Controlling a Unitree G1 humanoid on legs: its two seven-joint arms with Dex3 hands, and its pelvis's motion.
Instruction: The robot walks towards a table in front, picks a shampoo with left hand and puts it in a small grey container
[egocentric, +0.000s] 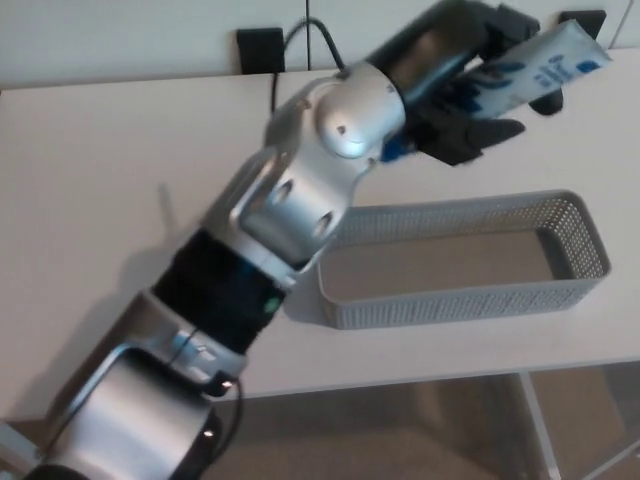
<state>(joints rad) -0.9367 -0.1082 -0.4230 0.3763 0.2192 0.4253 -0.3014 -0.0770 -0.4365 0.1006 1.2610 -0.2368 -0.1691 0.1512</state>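
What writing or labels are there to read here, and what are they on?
Shampoo tube, held in the left hand: blue print on white, too blurred to read.
Grey container: no text.
Table: no text.

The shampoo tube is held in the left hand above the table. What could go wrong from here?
1. The left hand grips the shampoo tube near one end, so it may slip or swing.
2. The hand appears to be beyond the far rim of the grey basket, not over it; a release now could miss.
3. The forearm crosses the basket's left end and might nudge it.
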